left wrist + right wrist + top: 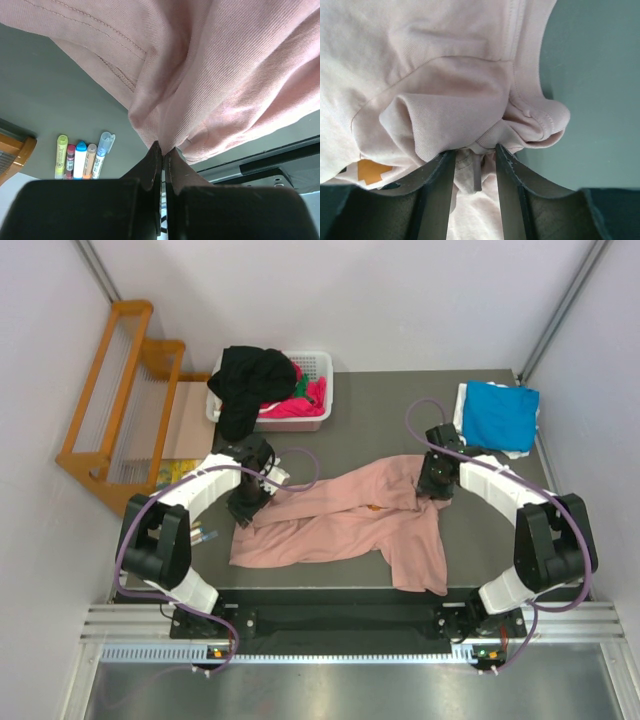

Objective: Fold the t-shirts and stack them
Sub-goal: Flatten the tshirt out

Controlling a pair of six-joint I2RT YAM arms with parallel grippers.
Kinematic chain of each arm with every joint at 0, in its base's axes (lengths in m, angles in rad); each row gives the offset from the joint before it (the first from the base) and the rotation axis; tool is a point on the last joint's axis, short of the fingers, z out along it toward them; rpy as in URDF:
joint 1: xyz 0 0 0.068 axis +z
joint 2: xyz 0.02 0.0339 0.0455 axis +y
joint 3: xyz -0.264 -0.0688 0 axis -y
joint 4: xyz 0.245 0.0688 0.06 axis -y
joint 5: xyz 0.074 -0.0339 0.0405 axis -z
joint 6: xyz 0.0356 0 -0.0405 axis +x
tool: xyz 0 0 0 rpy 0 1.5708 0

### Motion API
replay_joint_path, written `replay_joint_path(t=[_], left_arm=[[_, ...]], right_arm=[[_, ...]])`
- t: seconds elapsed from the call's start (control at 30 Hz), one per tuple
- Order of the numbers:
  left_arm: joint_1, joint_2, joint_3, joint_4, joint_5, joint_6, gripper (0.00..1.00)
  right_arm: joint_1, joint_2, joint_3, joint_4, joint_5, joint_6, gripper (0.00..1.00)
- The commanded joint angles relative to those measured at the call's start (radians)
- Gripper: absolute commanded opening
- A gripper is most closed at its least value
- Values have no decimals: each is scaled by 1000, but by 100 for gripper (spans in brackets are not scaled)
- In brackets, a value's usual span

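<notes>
Top external view: the pink t-shirt (340, 515) lies partly spread in the middle of the table (370, 410), its long axis running left to right and rising a little toward the far right, with one lobe hanging toward the near edge on the right. The left gripper (245, 512) sits at its left end and the right gripper (432, 488) at its far right end, probably so the cloth can be drawn out flat between them before a fold. A folded blue t-shirt (498, 412) rests at the far right corner, likely the start of the stack; a black t-shirt (250, 380) drapes over the white basket (318, 365). Left wrist view: the left gripper (161, 150) has its jaws pressed together on a pinch of pink cloth near a stitched hem, and some markers (82, 160) lie on the table. Right wrist view: the right gripper (475, 155) has its jaws partway apart around a bunched fold beside a seamed edge; whether they clamp it I cannot tell. The orange print (370, 171) shows close by, so the chest end probably points right.
</notes>
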State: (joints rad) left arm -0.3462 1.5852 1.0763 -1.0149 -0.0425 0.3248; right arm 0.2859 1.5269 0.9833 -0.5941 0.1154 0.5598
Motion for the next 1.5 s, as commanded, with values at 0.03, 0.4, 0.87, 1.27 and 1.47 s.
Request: replay_joint_path(t=[0.03,0.4,0.87,1.27,1.47], left_arm=[[1,-27,-4,22,-2,5,0],[1,-33,-21,33,-7,8,0],[1,-45,-29,36,-25,16,0],[1,-57,-33,33,-46,26,0],[3,-67,-38,45,-80,25,0]], right_arm=[[35,-33,58,-13,10,8,38],[53,-51,94,-45,26,9,36],[53,-34,98,-49,40,9,21],[50,-21,43,-18,46,15,20],[50,-27,54,-24,50,18,0]])
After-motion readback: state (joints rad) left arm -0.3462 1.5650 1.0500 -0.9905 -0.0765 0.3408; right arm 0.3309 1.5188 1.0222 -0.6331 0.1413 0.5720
